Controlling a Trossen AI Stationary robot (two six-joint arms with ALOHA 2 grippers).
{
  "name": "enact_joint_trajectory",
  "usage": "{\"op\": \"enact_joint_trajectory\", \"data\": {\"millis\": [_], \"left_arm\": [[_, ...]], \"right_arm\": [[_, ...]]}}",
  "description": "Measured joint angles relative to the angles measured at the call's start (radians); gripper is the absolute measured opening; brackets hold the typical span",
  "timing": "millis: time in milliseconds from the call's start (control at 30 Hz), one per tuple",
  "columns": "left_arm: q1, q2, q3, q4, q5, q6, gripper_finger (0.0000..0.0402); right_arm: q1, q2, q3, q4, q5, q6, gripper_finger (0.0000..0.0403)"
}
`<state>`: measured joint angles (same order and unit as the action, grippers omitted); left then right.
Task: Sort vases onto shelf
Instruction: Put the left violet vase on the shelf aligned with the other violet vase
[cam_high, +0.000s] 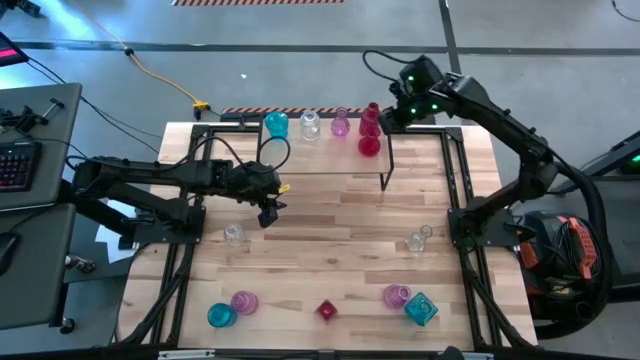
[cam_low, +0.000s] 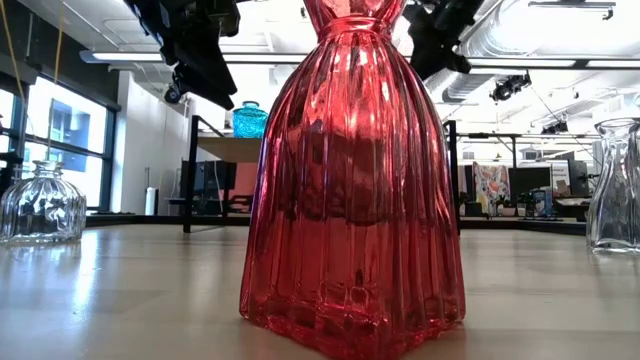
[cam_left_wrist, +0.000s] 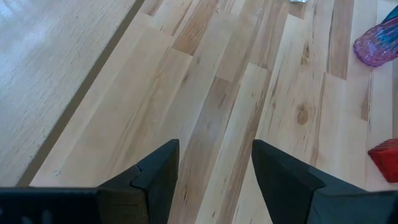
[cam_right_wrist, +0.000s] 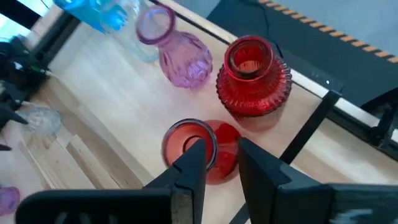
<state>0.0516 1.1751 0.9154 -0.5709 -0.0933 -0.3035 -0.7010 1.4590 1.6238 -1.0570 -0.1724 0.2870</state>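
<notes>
While the high view takes in the whole table (cam_high: 330, 215), the low view is largely blocked by one red faceted vase (cam_low: 350, 180) standing close to the lens. Only a clear vase to either side of it and a teal one up on the shelf (cam_high: 330, 160) show past it.

At the left the left gripper (cam_high: 270, 212) hangs over bare wood in mid-table. Its own wrist view shows the jaws standing wide apart with nothing between them.

Twelve vases can be counted from above, three of each colour.
- Five stand on the shelf at the far edge: the teal shelf vase (cam_high: 275, 124), the clear shelf vase (cam_high: 310, 125), the pink shelf vase (cam_high: 340, 124) and two red ones at the right end.
- Seven stand on the table: the near-left teal vase (cam_high: 221, 316), a pink vase (cam_high: 244, 301) beside it, a small clear vase (cam_high: 234, 234), the red faceted one, a second pink vase (cam_high: 396, 295), a square teal vase (cam_high: 421, 309) and a clear bottle vase (cam_high: 419, 239).

The right gripper (cam_right_wrist: 217, 158) is just over the front red vase (cam_right_wrist: 214, 152). The ribbed red vase (cam_right_wrist: 254, 78) is just behind that one. The gripper is free of the front vase.

A keyboard (cam_high: 18, 165) lies on a desk off the table's left side.
</notes>
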Motion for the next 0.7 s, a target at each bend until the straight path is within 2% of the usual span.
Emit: {"op": "enact_joint_trajectory", "data": {"millis": [233,433,567,700], "left_arm": [[0.000,0.000,0.000,0.000,0.000,0.000,0.0193],[0.000,0.000,0.000,0.000,0.000,-0.009,0.0193],[0.000,0.000,0.000,0.000,0.000,-0.010,0.0193],[0.000,0.000,0.000,0.000,0.000,-0.010,0.0193]], "right_arm": [[0.028,-0.108,0.000,-0.039,-0.009,-0.052,0.0073],[0.036,-0.226,-0.016,-0.108,0.050,-0.088,0.0073],[0.042,-0.340,-0.121,-0.095,0.071,-0.087,0.0073],[0.043,-0.488,-0.293,-0.025,0.060,-0.058,0.0073]]}}
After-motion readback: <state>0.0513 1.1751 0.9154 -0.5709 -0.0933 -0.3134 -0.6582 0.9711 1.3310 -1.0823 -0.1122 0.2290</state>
